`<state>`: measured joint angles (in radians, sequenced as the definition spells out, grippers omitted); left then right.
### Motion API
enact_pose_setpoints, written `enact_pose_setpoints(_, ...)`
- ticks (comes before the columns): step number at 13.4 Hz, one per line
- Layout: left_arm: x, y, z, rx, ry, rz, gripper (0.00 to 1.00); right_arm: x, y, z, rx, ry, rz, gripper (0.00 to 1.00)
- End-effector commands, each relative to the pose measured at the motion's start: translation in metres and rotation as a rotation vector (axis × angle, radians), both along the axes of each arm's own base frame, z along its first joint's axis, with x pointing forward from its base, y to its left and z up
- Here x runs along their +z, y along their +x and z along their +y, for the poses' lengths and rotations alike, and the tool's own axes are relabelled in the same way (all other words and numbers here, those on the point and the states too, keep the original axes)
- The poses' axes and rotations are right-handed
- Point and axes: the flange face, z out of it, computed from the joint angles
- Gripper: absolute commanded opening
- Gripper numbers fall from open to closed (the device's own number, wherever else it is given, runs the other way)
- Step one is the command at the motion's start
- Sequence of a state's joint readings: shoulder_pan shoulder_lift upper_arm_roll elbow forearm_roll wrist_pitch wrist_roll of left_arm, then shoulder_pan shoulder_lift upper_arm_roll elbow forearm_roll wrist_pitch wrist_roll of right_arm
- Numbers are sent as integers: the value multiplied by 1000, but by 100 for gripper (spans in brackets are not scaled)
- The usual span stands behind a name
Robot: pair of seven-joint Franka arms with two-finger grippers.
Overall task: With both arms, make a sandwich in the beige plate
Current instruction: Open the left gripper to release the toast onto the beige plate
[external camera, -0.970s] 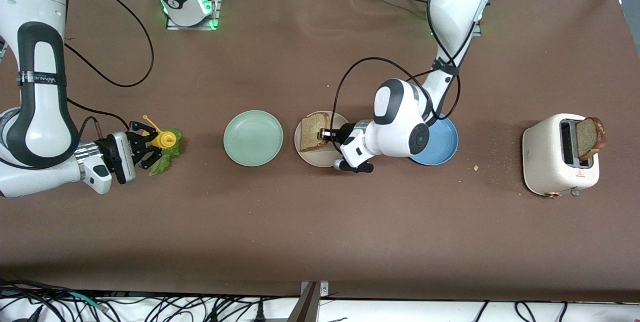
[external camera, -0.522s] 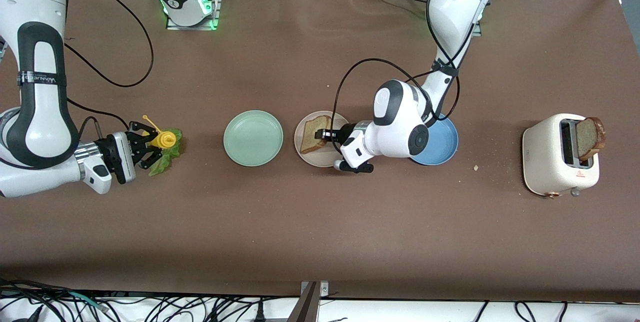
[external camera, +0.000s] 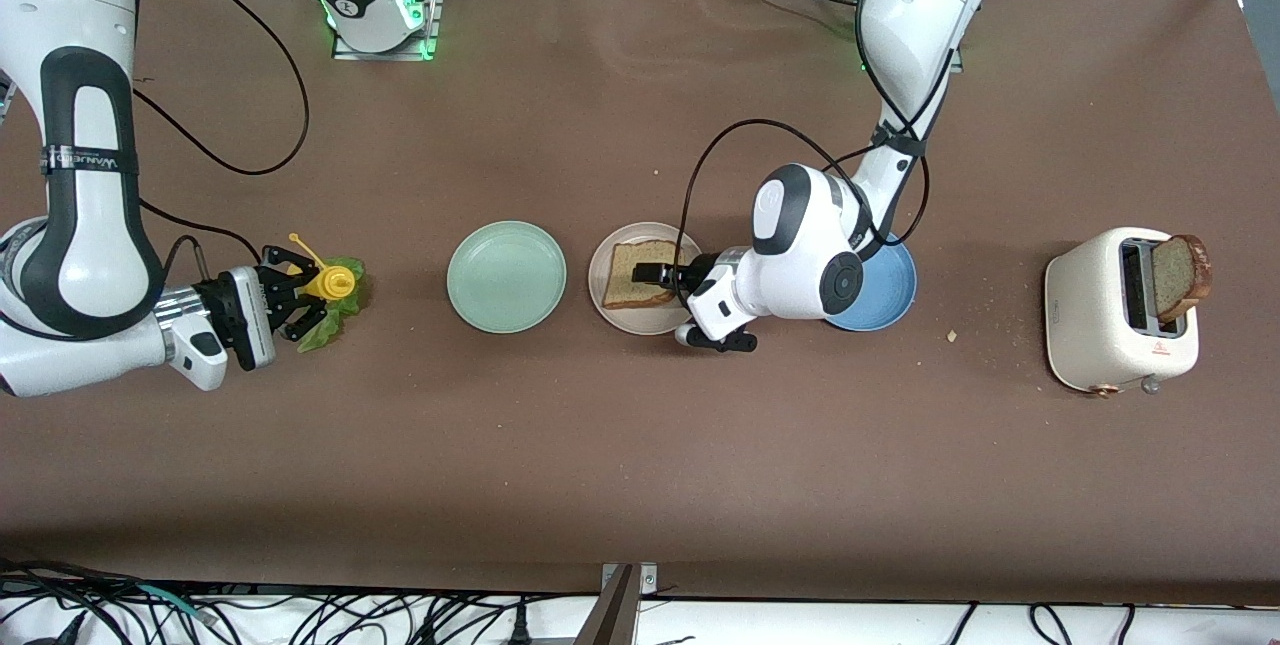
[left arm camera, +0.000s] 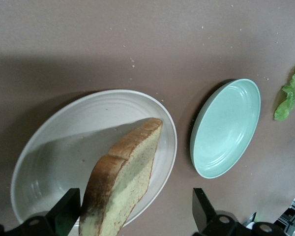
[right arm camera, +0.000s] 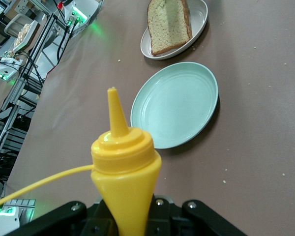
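Mint plate [external camera: 506, 276], blue plate [external camera: 893, 300], toaster [external camera: 1105, 325], mustard bottle [external camera: 334, 280].

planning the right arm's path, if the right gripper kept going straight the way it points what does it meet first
Holding the yellow bottle, the right gripper points toward the mint-green plate, likely first; height is unclear, so it may pass over.

blue plate [external camera: 893, 297]: largely covered by the left arm's wrist.
lettuce [external camera: 325, 323]: partly under the yellow bottle [external camera: 330, 279] in the front view; cut by the frame edge in the left wrist view.
bread [left arm camera: 120, 184]: its lower end runs out of the left wrist view.
bottle body: cut off at the right wrist view's edge.
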<state>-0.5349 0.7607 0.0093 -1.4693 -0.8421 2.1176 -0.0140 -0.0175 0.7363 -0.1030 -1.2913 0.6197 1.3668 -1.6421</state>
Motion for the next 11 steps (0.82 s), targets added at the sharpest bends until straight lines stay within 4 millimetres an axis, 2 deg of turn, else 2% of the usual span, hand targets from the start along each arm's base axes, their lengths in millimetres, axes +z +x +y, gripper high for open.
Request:
enact_pose_setpoints(1, 0, 8, 12, -2, 35, -14, 100, 7, 3, 1, 3, -18, -2, 0)
enact_pose_setpoints(3, 0, 11, 18, -6, 52, -23, 100, 6, 4, 1, 2, -20, -3, 0)
enact_pose_setpoints(5, 3, 15, 26, -11, 75, -38, 100, 6, 5, 13, 12, -27, -14, 0)
enact_pose_setpoints(7, 9, 25, 43, 11, 81, -45, 100, 6, 5, 15, 16, -29, -14, 0)
enact_pose_setpoints(11, 38, 42, 89, -16, 164, -63, 100, 6, 5, 11, 11, -30, -12, 0)
